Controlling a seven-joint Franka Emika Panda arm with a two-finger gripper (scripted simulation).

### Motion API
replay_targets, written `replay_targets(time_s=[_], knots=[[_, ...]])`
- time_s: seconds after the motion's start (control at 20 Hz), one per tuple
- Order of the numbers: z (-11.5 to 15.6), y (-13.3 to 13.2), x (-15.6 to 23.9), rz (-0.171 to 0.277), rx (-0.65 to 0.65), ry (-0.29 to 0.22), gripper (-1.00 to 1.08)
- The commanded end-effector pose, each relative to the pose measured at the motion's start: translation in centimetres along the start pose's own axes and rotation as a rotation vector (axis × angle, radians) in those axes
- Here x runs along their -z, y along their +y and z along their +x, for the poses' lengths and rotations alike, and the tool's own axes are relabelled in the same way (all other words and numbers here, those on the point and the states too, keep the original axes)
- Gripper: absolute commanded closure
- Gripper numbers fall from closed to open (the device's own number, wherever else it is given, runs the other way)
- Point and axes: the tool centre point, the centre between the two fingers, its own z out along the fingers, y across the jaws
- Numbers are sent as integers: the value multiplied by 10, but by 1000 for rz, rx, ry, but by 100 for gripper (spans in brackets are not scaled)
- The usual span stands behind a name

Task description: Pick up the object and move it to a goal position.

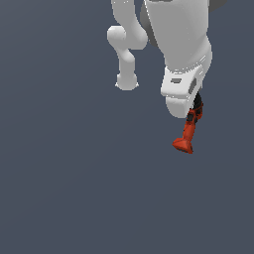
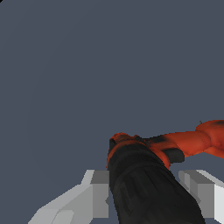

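The object, a red-orange drill [image 1: 189,131], hangs below my white hand in the exterior view, right of centre. Its wide base points down and toward the exterior view's left. My gripper [image 1: 196,105] is shut on the drill's dark upper part, and the hand hides most of the fingers there. The wrist view shows the drill's black body [image 2: 144,183] clamped between two pale fingers [image 2: 94,192], with the red handle [image 2: 188,142] sticking out sideways past them. Whether the base touches the ground cannot be told.
A plain dark grey-blue surface fills both views. In the exterior view, my arm's white links [image 1: 125,49] rise at the top centre, to the left of the hand.
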Motion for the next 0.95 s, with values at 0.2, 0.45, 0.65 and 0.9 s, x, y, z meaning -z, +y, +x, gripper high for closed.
replay_targets(time_s=[0.2,0.45,0.65,0.9], knots=[[32,-4,24,-5,3,3,108],[46,-5,33,-5,3,4,108],[52,-6,38,-4,4,4,108],[55,-6,39,-3,5,4,108]])
